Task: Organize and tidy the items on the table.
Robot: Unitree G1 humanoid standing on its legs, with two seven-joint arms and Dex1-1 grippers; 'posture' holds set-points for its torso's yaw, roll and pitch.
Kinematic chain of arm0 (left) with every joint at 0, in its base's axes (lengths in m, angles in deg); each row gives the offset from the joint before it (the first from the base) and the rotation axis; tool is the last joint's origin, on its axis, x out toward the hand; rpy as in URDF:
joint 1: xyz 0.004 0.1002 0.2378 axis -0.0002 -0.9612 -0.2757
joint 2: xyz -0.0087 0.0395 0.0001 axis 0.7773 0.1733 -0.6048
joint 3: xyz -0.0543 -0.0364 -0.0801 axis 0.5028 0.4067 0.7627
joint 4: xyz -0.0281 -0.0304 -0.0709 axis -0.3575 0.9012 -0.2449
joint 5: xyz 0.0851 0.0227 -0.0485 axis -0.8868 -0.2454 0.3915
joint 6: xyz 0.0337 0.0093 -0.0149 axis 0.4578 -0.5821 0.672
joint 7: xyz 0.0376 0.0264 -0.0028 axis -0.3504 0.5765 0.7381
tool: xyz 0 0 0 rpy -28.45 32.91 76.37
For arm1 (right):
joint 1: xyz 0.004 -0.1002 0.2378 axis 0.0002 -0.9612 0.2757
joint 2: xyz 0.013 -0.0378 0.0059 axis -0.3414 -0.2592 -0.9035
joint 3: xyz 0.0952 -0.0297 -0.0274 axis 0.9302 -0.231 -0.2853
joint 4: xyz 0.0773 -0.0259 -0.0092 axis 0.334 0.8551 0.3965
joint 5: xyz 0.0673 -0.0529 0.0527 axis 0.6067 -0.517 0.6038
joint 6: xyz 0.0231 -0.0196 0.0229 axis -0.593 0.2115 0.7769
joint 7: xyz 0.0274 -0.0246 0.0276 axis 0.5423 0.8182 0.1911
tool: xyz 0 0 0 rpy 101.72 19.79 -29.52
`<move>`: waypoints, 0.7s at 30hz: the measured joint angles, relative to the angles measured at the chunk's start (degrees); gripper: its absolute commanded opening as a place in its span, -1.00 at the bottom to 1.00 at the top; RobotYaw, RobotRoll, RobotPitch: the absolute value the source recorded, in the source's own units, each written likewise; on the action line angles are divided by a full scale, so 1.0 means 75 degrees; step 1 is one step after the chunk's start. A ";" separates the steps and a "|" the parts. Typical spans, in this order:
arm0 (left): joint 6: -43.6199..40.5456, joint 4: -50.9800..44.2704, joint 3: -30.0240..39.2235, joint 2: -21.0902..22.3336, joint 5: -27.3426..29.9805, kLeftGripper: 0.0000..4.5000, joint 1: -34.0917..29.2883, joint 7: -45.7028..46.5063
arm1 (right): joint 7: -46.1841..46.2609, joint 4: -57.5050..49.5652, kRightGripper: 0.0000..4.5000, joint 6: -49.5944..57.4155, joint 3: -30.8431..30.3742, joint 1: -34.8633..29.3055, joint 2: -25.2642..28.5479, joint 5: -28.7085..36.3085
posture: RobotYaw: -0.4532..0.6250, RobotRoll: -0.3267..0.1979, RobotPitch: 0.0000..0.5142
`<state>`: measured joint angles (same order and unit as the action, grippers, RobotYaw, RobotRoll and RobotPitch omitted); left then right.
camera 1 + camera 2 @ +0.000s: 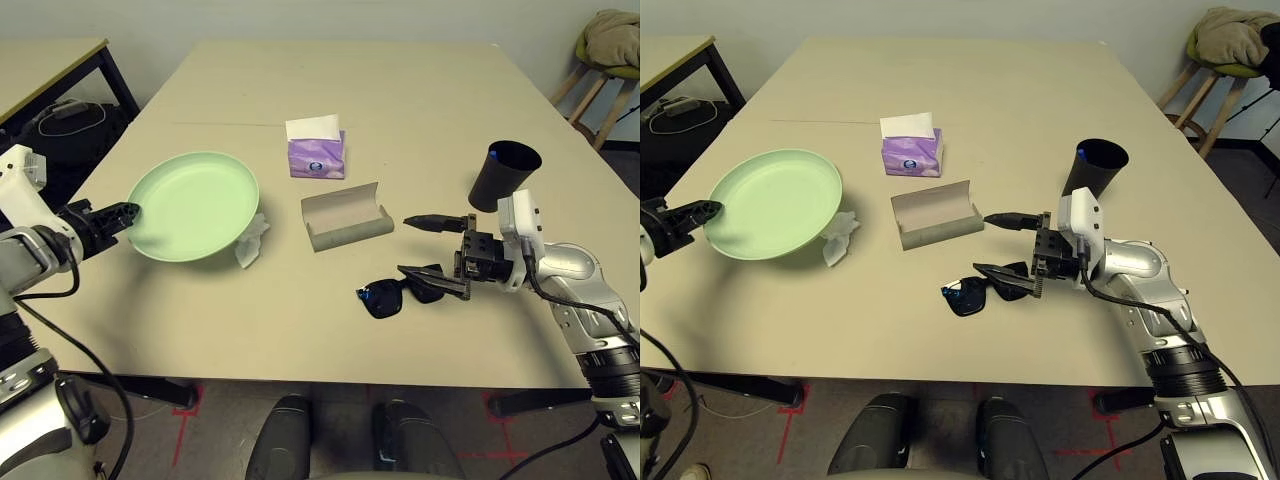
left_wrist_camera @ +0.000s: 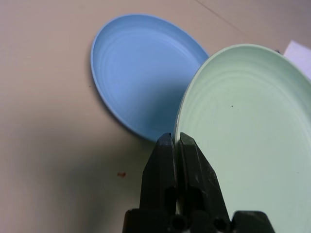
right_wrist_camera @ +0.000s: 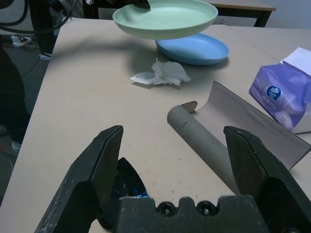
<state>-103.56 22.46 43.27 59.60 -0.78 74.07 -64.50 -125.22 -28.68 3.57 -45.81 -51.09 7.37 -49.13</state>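
1. At the table's (image 1: 420, 110) left edge, the left gripper (image 1: 128, 212) is clamped on the rim of the pale green plate (image 1: 195, 205), holding it lifted and tilted above the surface.
2. From the head views the green plate hides what lies under it; the left wrist view reveals the light blue plate (image 2: 141, 73) flat on the table beneath, with the two black fingers (image 2: 163, 170) pressed together on the green rim.
3. The right wrist view shows both plates from the side, the green one raised clear of the blue plate.
4. The crumpled white tissue (image 1: 251, 240) lies just beside the green plate's right rim.
5. The purple tissue box (image 1: 316, 150) stands near the middle of the table.
6. In front of the box, toward the near edge, the grey glasses case (image 1: 346, 216) lies open; the right wrist view shows its lid raised.
7. The black sunglasses (image 1: 398, 293) lie near the near edge, right of centre.
8. The right gripper (image 1: 437, 252) hangs over the sunglasses with its fingers wide apart, holding nothing; one finger reaches toward the case, the other sits above the glasses.
9. The black cup (image 1: 504, 175) stands toward the right edge, behind the right arm.
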 measured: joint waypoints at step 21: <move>0.3178 0.3457 -0.0547 -0.0685 -0.1086 -0.98 0.1970 0.2632 | 0.0782 -0.0338 1.00 0.1125 0.0095 0.0059 -0.0250 0.0411 | 0.20 0.25 -0.70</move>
<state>-79.73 48.38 39.16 54.46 -8.92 88.84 -44.76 -119.36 -31.22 12.00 -45.10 -50.65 5.49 -46.04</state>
